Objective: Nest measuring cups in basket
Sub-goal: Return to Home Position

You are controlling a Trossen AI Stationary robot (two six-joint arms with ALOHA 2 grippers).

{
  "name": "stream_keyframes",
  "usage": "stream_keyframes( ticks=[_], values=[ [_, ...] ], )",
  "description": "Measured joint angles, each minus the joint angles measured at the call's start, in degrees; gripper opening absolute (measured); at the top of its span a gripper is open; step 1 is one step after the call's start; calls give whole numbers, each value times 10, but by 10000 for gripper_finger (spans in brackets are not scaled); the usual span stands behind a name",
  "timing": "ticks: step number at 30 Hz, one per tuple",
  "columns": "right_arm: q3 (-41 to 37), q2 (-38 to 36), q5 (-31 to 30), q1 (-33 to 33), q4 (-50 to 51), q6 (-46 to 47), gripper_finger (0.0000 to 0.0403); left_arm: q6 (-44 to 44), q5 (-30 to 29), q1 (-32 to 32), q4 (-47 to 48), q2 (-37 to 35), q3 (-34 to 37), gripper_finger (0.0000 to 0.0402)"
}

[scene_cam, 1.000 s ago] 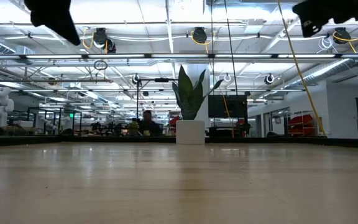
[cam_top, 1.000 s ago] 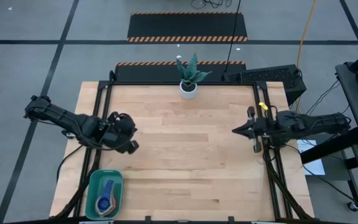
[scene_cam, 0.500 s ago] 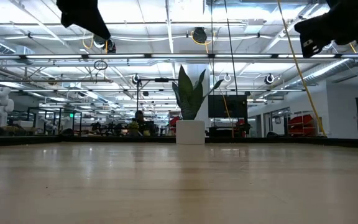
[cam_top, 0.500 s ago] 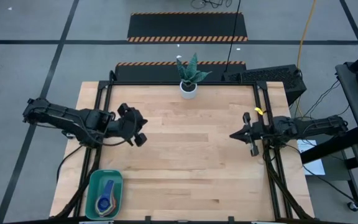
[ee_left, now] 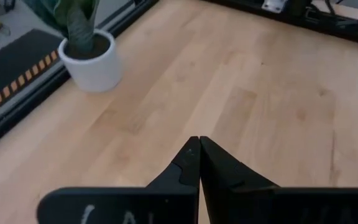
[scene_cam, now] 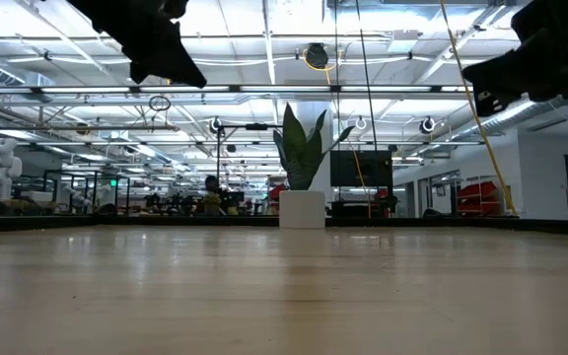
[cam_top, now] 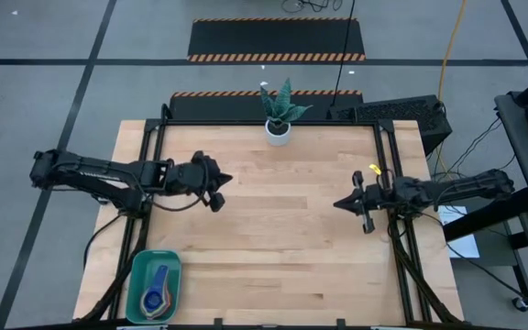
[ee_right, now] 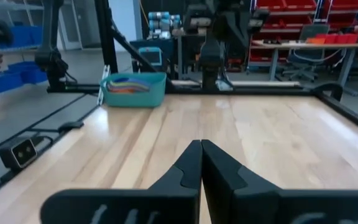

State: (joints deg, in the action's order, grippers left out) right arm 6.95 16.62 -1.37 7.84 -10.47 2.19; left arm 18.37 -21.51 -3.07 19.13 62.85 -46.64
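Already, measuring cups (cam_top: 157,291) in basket (cam_top: 135,275), left gripper (cam_top: 227,180) closed, right gripper (cam_top: 337,204) closed

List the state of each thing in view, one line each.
Measuring cups: nested together, lying inside the basket.
Basket: flat on the table, holding the cups.
Left gripper: shut, empty, above the table.
Right gripper: shut, empty, above the table.
Potted plant: upright.

Front-left corner of tabletop (cam_top: 282,238): basket (cam_top: 134,275), measuring cups (cam_top: 158,293) nested inside. Back edge, centre: potted plant (cam_top: 279,131), well apart.
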Motion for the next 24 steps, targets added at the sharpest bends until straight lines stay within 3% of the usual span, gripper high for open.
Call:
stream_keyframes(
  ticks=[14, 24],
  values=[
    [-22, -9, -16, 0, 26, 15, 0, -37, 67, 21, -30, 0, 49, 5],
    [-22, -45, -16, -14, 81, 15, 0, -43, 76, 23, -45, 0, 51, 3]
  ],
)
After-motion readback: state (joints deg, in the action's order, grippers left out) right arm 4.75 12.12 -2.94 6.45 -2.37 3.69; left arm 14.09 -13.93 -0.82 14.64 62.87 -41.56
